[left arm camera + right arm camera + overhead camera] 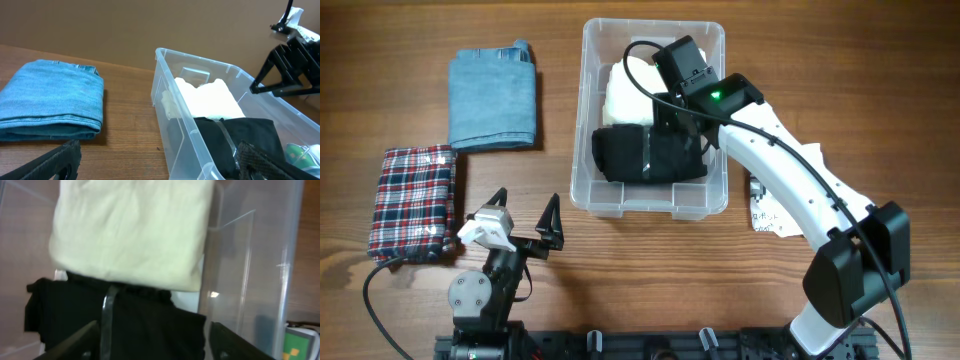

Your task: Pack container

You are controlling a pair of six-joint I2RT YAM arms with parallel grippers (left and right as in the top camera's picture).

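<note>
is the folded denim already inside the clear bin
No, the folded denim lies on the table to the left of the container, fully outside its walls.

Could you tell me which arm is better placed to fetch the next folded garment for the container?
Probably the left: the left gripper stands open beside the plaid cloth and near the folded jeans, while the right gripper hangs over the container, above the black garment.

Folded blue jeans (492, 100) lie on the wooden counter (380, 60) at the upper left. Just below them sits a red checked cloth (413, 203). A white cloth (630, 95) touches a black cloth (640, 155) in the upper middle. A white printed cloth lies at the middle right.
</note>
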